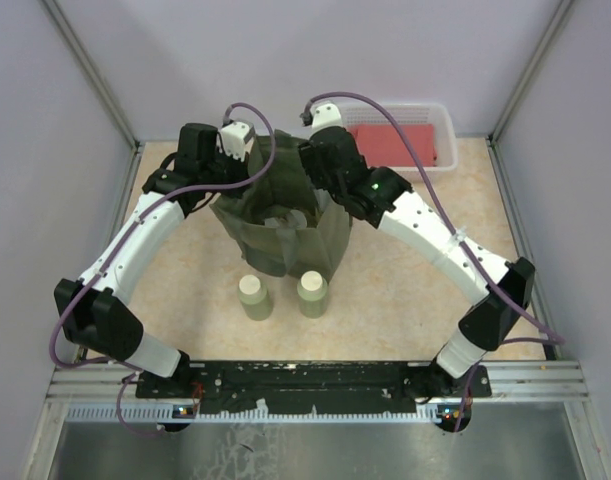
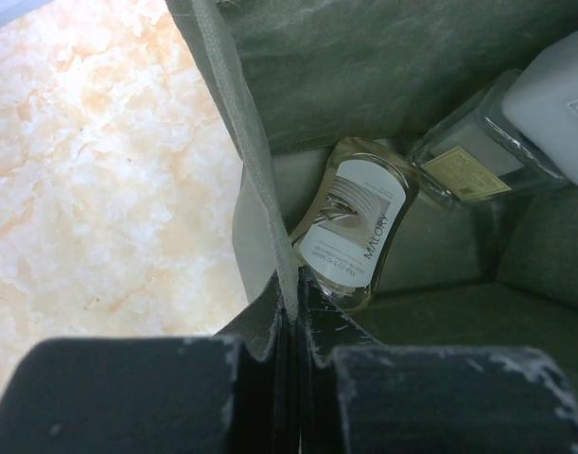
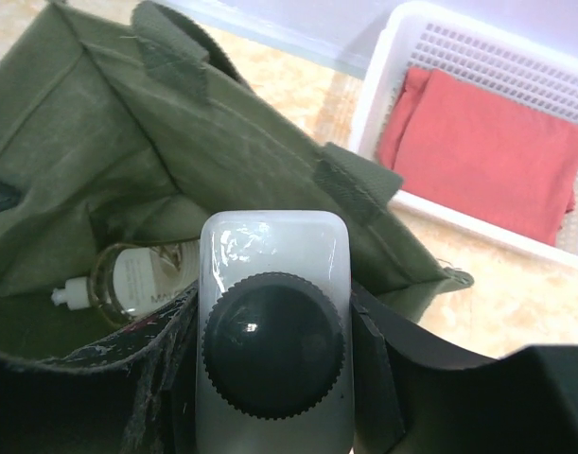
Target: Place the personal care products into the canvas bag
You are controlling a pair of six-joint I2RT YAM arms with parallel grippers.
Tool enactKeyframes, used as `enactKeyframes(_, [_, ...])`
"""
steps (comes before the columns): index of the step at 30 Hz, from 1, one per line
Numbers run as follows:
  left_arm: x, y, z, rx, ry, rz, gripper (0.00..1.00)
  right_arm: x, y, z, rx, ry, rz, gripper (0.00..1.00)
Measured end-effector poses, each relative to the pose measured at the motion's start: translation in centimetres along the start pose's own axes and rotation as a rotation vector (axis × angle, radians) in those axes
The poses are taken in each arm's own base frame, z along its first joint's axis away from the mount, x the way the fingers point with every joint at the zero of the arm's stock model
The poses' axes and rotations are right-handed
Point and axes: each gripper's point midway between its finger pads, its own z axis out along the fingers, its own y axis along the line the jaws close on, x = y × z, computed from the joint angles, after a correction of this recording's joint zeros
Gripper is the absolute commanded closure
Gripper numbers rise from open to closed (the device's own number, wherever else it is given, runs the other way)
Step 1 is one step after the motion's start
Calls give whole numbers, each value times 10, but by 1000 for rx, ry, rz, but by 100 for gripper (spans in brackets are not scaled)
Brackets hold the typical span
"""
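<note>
Soft, even overhead light, faint shadows. Glare spots the white bottle (image 3: 274, 248) and its black cap (image 3: 273, 345). The left gripper's fingers (image 2: 128, 397) look blurred, perhaps from closeness.

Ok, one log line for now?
left gripper: shut on canvas bag rim | right gripper: shut on white bottle over bag | inside: two clear bottles | table: two green bottles

My table (image 1: 405, 290) has a beige marbled top. Pale lavender walls (image 1: 285, 50) close 3 sides, with grey metal posts (image 1: 92, 70) in the far corners.
</note>
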Motion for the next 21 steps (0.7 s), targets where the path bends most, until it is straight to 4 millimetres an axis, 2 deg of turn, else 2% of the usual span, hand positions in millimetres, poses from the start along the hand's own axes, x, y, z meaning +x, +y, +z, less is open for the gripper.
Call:
enactKeyframes(5, [0, 0, 0, 0, 0, 0, 100, -4, 21, -1, -92, 1, -22, 100])
enactKeyframes(12, [0, 0, 0, 0, 0, 0, 100, -13, 64, 4, -232, -3, -32, 100])
enactKeyframes(16, [0, 1, 0, -1, 0, -2, 100, -11, 76, 9, -268, -4, -32, 100])
enactKeyframes(21, [0, 0, 0, 7, 1, -4, 100, -3, 86, 29, -274, 0, -38, 100])
